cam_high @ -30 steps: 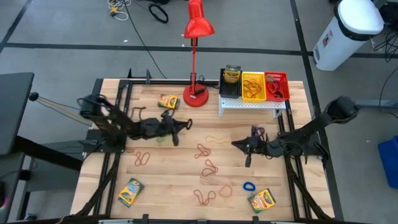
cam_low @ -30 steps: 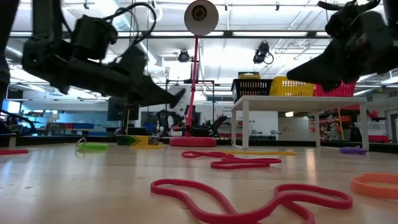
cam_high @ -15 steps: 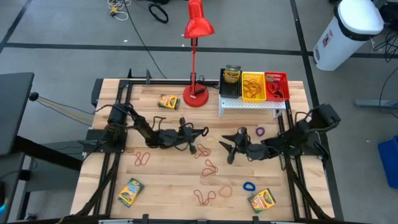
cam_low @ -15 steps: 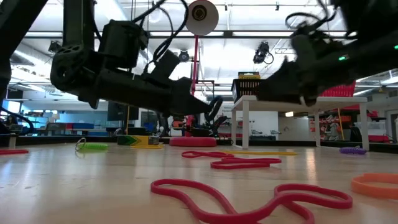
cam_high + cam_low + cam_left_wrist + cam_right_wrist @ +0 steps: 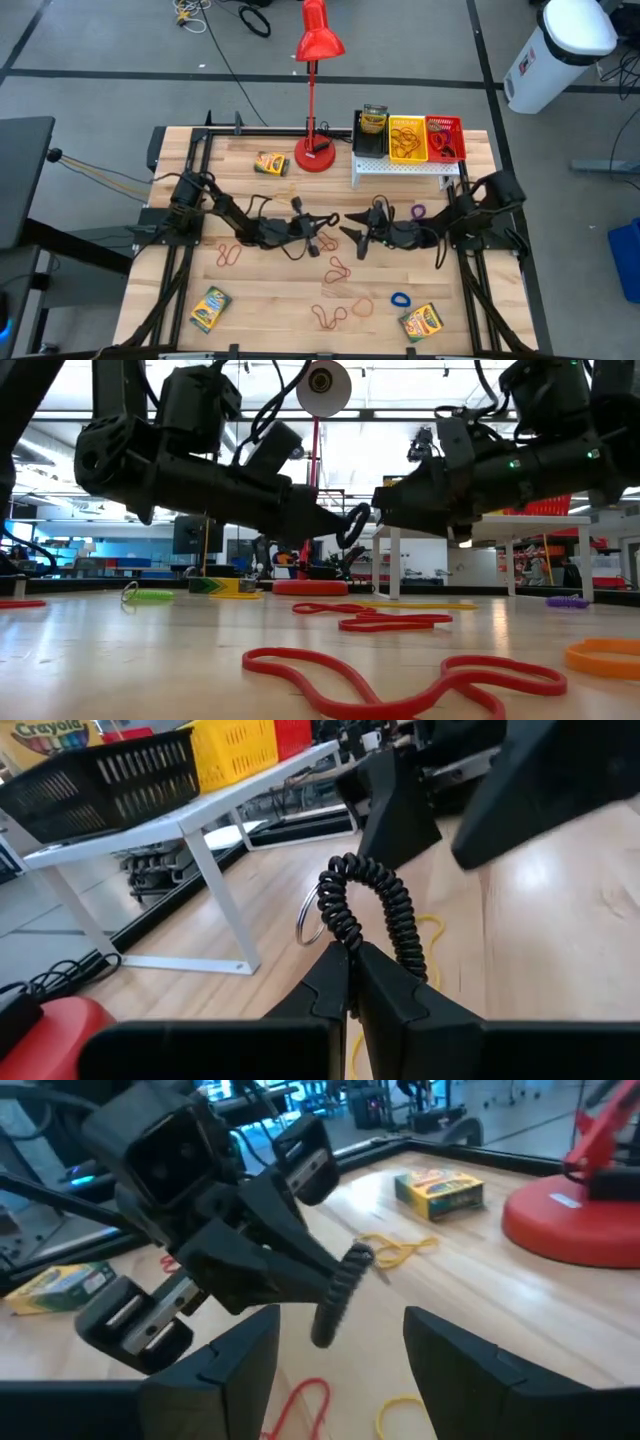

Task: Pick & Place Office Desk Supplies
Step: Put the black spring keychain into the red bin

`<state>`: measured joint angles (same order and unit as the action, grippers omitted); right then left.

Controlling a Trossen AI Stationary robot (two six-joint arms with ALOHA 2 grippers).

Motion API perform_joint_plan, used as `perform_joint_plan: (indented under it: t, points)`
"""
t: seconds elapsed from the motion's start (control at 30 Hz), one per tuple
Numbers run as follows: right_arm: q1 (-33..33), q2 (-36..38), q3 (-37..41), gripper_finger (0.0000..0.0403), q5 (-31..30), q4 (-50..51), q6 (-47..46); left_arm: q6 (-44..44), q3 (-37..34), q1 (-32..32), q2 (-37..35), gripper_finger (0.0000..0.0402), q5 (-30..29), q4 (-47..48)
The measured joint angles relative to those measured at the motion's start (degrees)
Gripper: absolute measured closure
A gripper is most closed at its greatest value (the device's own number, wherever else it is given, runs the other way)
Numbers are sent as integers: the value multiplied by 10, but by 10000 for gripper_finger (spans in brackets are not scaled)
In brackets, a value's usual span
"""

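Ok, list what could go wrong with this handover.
1. The left gripper pinches only the end of the black coiled band, held above the table; a weak grip could drop it.
2. The right gripper faces it open, very near the left fingers; closing off-centre might clamp them or miss the coil.
3. Pulling away early could stretch the coil.

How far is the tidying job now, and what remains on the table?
Done: yellow bin and red bin already hold bands. In hand: left gripper is shut on a black coiled loop; open right gripper faces it. Left: red bands and crayon boxes.
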<state>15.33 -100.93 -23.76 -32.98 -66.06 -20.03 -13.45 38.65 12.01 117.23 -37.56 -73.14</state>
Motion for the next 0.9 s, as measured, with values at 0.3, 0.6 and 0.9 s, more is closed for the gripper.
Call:
perform_joint_plan:
  t: [0.3, 0.6, 0.9]
  points:
    - [0, -35, -50, 187, -29, 7, 36, -4, 18, 7, 0, 385, 0, 31]
    - [0, -36, -51, 371, -58, 16, 54, -20, 17, 15, 0, 375, 2, 32]
    - [1, -18, -50, 380, -55, 33, 98, -52, 9, 53, -28, 289, -58, 53]
